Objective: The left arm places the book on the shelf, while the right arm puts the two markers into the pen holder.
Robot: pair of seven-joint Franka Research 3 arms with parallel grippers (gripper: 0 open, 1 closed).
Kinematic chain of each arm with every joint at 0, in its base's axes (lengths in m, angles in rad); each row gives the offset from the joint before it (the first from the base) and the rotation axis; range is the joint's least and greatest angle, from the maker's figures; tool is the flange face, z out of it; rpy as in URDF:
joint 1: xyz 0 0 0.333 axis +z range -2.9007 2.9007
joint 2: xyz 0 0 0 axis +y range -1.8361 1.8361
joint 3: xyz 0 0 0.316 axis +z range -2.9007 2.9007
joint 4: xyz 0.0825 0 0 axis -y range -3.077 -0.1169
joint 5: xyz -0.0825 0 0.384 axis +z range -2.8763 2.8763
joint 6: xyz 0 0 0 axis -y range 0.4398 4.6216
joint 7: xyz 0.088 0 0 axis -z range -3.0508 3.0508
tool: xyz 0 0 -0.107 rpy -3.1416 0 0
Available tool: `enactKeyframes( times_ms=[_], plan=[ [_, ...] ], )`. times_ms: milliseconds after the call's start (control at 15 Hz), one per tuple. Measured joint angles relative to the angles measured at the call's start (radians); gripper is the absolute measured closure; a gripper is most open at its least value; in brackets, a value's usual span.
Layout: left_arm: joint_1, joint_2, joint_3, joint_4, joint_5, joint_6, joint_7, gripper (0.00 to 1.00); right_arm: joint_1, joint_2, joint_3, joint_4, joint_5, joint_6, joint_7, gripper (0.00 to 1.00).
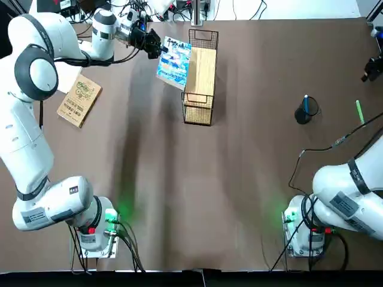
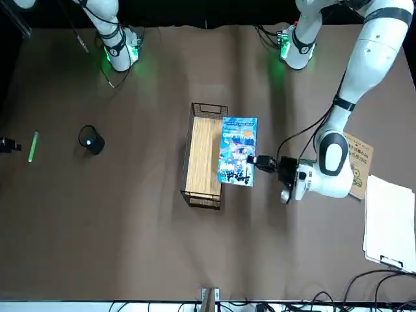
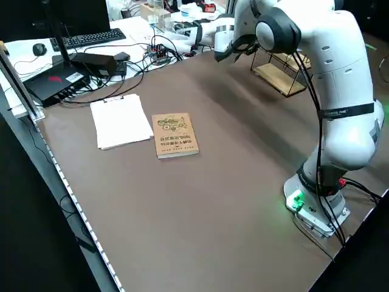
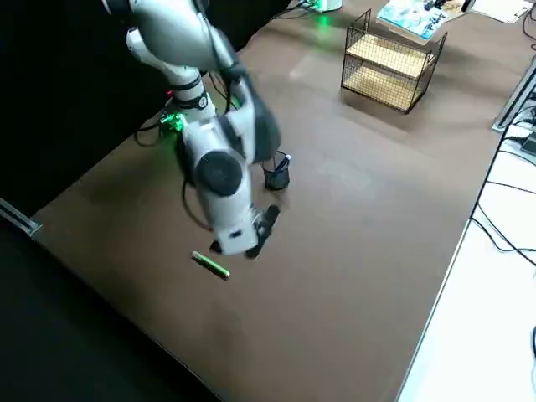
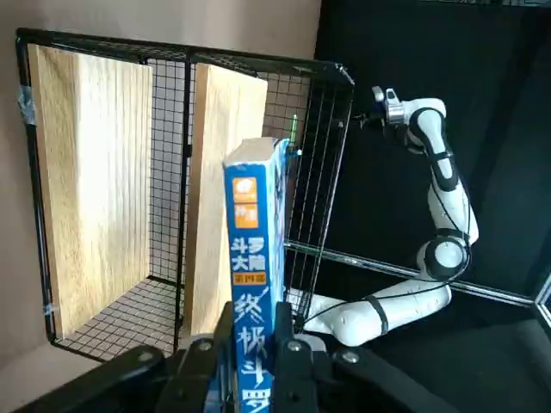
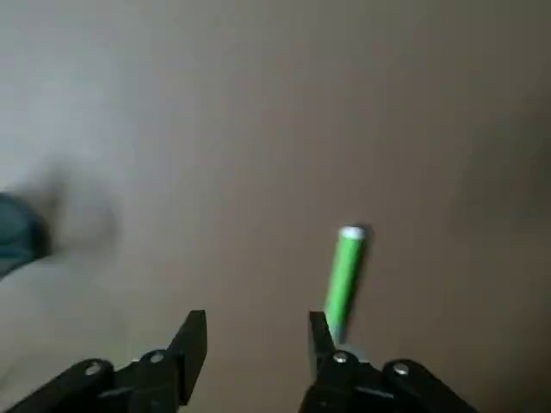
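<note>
Top view: left gripper (image 1: pixel 157 46) clamped on the book (image 1: pixel 175 62) from its 9 o'clock edge, held over the shelf (image 1: pixel 201 76); blue marker (image 1: pixel 306 104) standing in the pen holder (image 1: pixel 303 113), green marker (image 1: pixel 359 112) flat at its 3 o'clock.

Left wrist view: book pinched edge-on between the fingers (image 5: pixel 198 372), mesh shelf just beyond.

Right wrist view: right gripper (image 6: pixel 258 331) part open, holding nothing, green marker just beside one finger (image 6: pixel 321 331), outside the gap.
</note>
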Motion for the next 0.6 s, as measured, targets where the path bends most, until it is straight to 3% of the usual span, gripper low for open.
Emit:
enactKeyframes(
  times_ms=[267,600],
  plan=[
    [-0.028,0.0,0.0,-0.006,-0.023,0.058,0.0,0.8,-0.07,0.098,-0.002,-0.03,-0.031,0.166,0.0,0.4],
    [-0.094,0.006,0.0,-0.012,-0.06,0.158,0.0,0.8,-0.067,0.189,0.001,-0.031,-0.054,0.238,0.105,0.39]
  ],
)
